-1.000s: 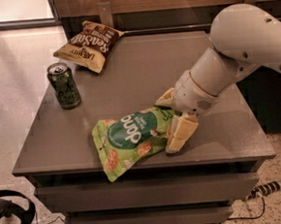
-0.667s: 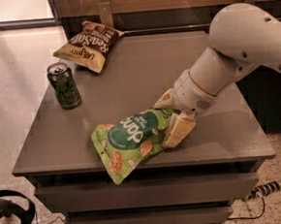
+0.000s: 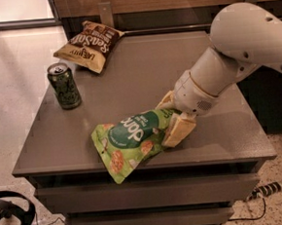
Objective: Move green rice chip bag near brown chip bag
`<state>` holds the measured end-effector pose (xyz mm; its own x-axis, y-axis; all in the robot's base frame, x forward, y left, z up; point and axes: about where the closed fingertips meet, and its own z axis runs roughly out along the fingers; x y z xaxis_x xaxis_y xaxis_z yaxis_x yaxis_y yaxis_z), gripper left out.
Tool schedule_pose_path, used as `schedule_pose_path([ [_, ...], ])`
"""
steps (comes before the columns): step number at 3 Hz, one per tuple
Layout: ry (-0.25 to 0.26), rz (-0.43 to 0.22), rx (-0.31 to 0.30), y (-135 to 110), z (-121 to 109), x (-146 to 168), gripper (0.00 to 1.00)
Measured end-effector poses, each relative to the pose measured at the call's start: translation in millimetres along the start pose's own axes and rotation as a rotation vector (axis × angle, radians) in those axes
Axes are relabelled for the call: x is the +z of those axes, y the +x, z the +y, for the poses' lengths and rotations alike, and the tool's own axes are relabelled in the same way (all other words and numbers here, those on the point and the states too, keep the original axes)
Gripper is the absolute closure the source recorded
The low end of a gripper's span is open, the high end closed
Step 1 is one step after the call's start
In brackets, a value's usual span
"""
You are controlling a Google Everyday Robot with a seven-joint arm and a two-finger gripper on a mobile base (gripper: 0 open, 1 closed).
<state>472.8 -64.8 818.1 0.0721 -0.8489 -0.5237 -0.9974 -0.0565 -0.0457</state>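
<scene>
Obs.: the gripper [image 3: 170, 118] sits low over the near right part of the grey table [image 3: 142, 70], cream fingers [image 3: 178, 130] clamped on the right end of the green rice chip bag [image 3: 133, 140]. One finger is on the far side of the foil and one on the near side, so it pinches the bag's edge rather than its puffed middle, probably because the thin seam is easier to hold. The bag is at the front of the table, its lower corner hanging past the front edge. I cannot tell whether the rest lies on the surface or is just off it. The brown chip bag [image 3: 89, 44] lies at the far left corner, well apart from the green one, so the carry is not yet made. A green drink can [image 3: 64, 85] stands upright at the left, between the two bags and close to a straight path, likely something to steer around. The white arm [image 3: 234, 53] reaches in from the right, wrist angled down. Against a second ago, the oval logo has turned further round and the foil looks more bunched at the grip. The bag's place on the table is barely changed. Can and brown bag have not moved.
</scene>
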Motion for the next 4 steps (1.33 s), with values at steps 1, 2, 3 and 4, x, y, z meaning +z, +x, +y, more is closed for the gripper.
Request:
schedule_pose_path([
  [1, 0.042, 0.016, 0.030, 1.0, -6.1, -14.0, 1.00],
  [2, 0.092, 0.063, 0.089, 9.9, -25.7, -45.4, 1.00],
  [3, 0.166, 0.089, 0.147, 18.3, -63.8, -96.2, 1.00],
  [4, 0.275, 0.099, 0.227, 27.6, -100.9, -138.8, 1.00],
])
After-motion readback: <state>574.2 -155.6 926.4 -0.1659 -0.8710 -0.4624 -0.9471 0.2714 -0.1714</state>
